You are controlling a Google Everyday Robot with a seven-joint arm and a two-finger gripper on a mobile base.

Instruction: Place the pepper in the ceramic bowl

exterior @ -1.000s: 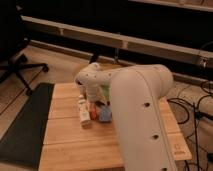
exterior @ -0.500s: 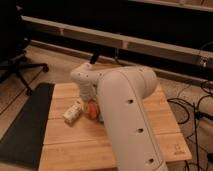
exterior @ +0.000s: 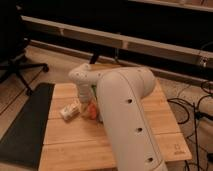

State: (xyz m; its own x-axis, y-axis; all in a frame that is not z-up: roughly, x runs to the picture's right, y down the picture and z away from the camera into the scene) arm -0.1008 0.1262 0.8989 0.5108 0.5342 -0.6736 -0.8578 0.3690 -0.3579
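The gripper [exterior: 87,103] hangs low over the middle of the wooden table [exterior: 67,146], at the end of the thick white arm [exterior: 125,115] that fills the foreground. The arm covers it, so I cannot tell whether it is apart, together or clamped on anything. The pepper [exterior: 91,111] shows as a small orange-red patch right under the gripper and against the arm's edge; whether it lies on the wood or is lifted off it cannot be made out. Just to its left a white bottle [exterior: 70,111] lies on its side. A sliver of green at the arm's edge above the pepper is probably the ceramic bowl [exterior: 94,92], otherwise hidden. The pepper is likely light, with a smooth, slightly slippery skin and a tapered body that can roll or squirt out sideways, so the best hold is across its thickest middle with modest pressure. The bowl is probably hard and glossy, so the pepper should be let go low inside the rim, not dropped. The bottle sits close enough to be knocked and set rolling by a sideways sweep. Bare wood opens toward the near and left edges, where a dark mat [exterior: 25,125] lies on the floor. Cables [exterior: 196,107] trail off the right side.
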